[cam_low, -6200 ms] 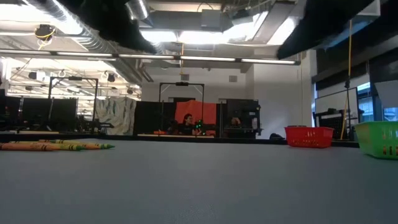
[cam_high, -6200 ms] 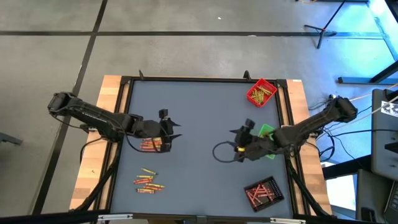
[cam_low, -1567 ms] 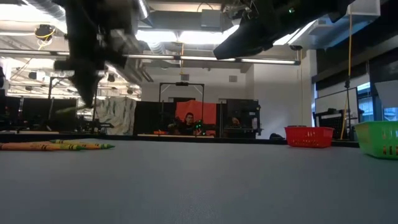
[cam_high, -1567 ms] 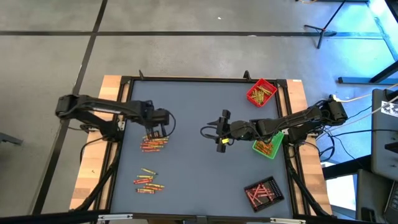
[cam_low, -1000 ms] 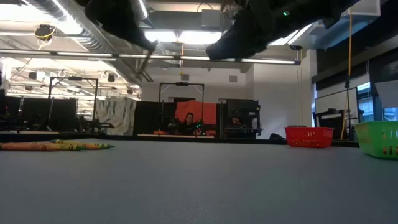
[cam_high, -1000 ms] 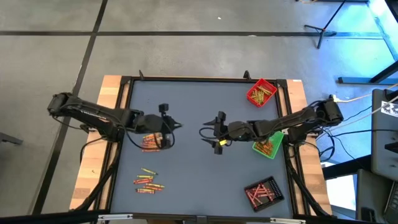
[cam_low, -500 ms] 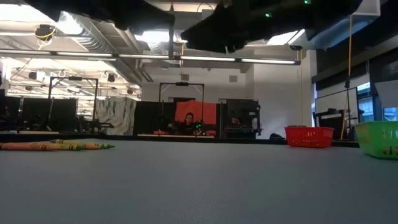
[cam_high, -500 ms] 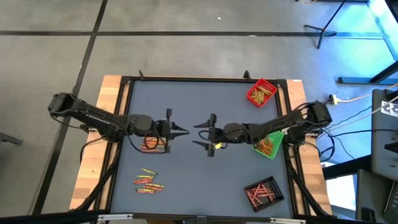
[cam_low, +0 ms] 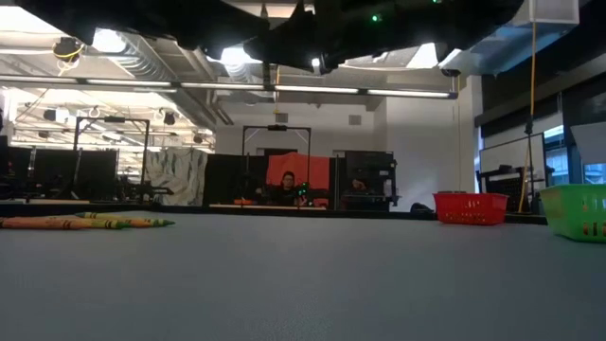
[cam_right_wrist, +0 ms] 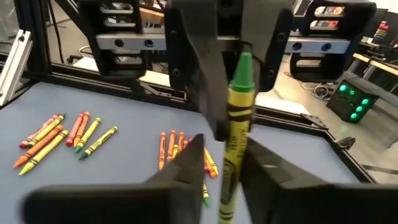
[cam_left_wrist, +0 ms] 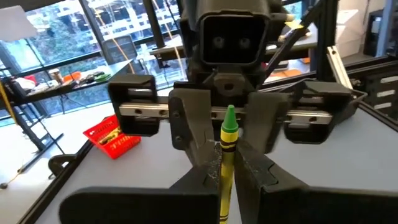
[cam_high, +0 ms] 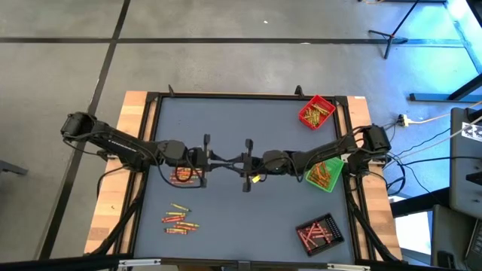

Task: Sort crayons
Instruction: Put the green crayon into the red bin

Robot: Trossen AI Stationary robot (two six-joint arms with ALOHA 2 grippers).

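We see the left hand (cam_high: pixel 226 160) and right hand (cam_high: pixel 241 162) meeting tip to tip above mid-bench (cam_high: pixel 226 120), both pinching one green-tipped yellow crayon (cam_left_wrist: pixel 225 163). Loose crayons (cam_high: pixel 179 217) lie near the left bench edge.

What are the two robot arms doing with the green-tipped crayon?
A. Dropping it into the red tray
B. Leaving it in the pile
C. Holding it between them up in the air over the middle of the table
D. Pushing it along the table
C. The left gripper and right gripper meet above mid-table, and both wrist views show the green-tipped crayon between the two sets of jaws.
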